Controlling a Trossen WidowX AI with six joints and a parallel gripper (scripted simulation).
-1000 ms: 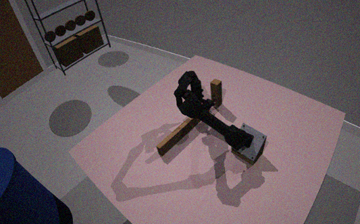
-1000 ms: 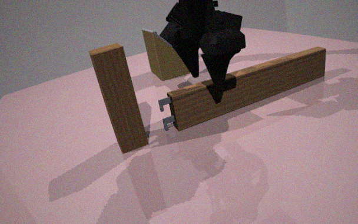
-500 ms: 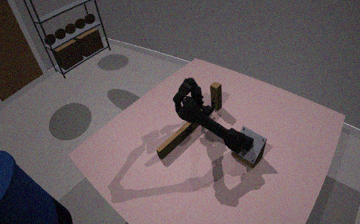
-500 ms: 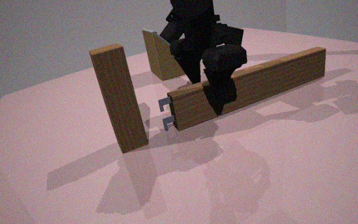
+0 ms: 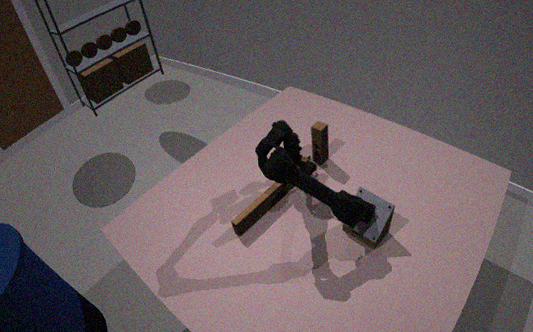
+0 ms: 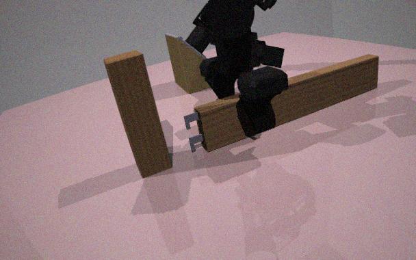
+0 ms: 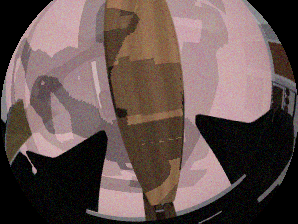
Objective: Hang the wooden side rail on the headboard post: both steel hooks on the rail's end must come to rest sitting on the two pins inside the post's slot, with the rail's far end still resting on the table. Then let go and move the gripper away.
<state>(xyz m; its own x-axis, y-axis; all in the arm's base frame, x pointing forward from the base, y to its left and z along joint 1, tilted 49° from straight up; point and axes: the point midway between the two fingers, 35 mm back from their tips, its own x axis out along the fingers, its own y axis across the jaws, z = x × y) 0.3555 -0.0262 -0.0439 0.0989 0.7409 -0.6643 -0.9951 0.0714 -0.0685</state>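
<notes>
The wooden side rail [image 6: 308, 89] is lying on its long edge on the pink table [image 6: 85, 219], running from the middle of the exterior view out toward the far right. Its near end is carrying two grey steel hooks [image 6: 192, 131], one above the other, and they are pointing at the headboard post [image 6: 137, 113]. The post is standing upright just to the left of the hooks, with a small gap of table showing between them, so the hooks are hanging free and are not touching the post. The post's slot is not showing in the exterior view; in the top view a dark mark is showing on one face of the post [image 5: 320, 141], too small to read.

The tool [image 6: 254, 113] is reaching down over the rail a little way back from the hooked end. Its fingers are standing wide, straddling the rail, with one dark finger [image 6: 256, 118] hanging down the near face of the wood. Nothing is being gripped. In the wrist view the rail [image 7: 143, 96] is running lengthwise between the two dark fingers, with table showing on either side of it.

Behind the rail, the arm's base block [image 6: 185, 66] is sitting on the table.
</notes>
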